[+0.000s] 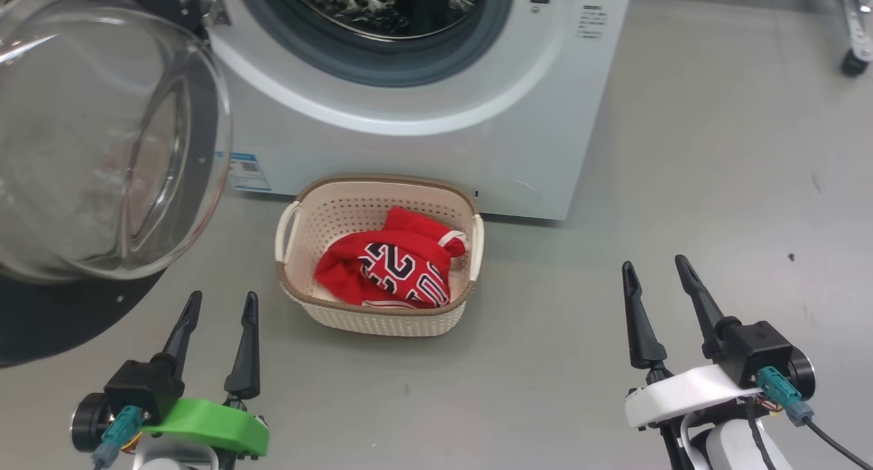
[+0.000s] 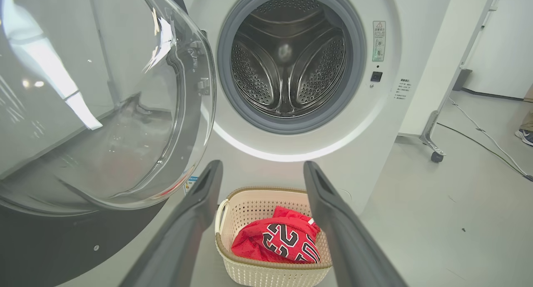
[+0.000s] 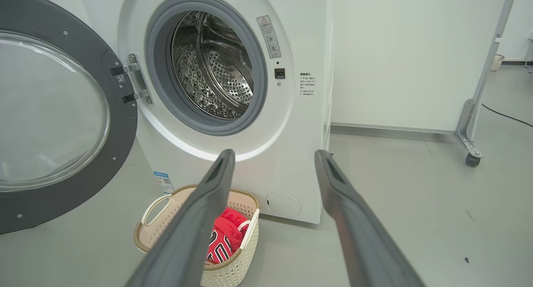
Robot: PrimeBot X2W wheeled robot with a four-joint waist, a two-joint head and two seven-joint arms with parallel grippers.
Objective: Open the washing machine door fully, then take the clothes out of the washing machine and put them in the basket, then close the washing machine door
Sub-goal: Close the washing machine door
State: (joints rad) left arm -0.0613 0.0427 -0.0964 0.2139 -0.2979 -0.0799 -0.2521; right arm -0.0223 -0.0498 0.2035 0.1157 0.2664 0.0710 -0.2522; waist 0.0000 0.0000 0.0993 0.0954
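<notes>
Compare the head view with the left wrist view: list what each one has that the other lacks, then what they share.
Head view: the right gripper, open. Left wrist view: the whole drum, empty, and a person's shoe. Shared: the clothes in the basket, the washing machine door standing open, the left gripper open.

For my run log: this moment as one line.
black-rimmed round glass door: open; steel perforated drum: empty; red jersey clothes: inside cream perforated plastic basket; left end effector: open, empty; right end effector: open, empty
</notes>
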